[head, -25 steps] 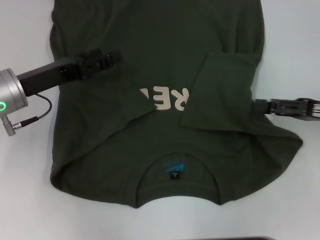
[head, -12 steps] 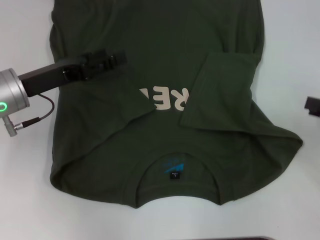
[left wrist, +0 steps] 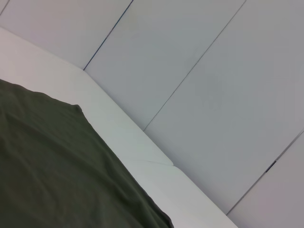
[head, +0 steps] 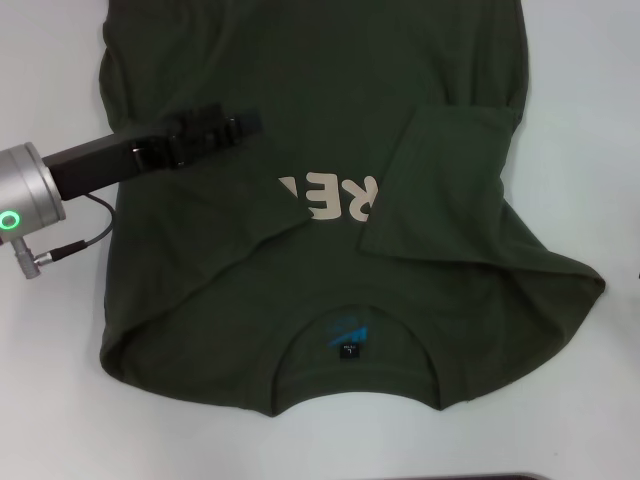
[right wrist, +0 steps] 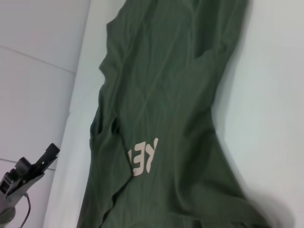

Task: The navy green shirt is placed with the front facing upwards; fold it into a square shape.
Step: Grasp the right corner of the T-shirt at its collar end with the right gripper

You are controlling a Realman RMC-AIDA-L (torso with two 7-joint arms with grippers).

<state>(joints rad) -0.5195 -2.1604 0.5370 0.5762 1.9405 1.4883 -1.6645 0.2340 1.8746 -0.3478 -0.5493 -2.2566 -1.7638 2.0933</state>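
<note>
Shirt [head: 300,260], dark olive green, lies spread on the pale tabletop [head: 50,380], print side up, with its collar at the near edge and its hem running out of the far edge of the head view. A small blue-and-black label [head: 347,338] sits inside the neck opening. Both sleeves are folded in over the chest, covering the ends of the cream print [head: 330,195], so that only a few middle letters show between them. The sleeve on the robot's right lies as a flat slanted panel; the one on the left makes a diagonal fold line running toward the print.

The left arm reaches in from the left side, and its pincer [head: 235,125] is over the shirt's left chest area, just beyond the folded sleeve. Its fingers are wide apart, and they hold no cloth. The left wrist view shows only shirt fabric, tabletop and a panelled wall [left wrist: 199,71].

The right arm is out of the head view.
</note>
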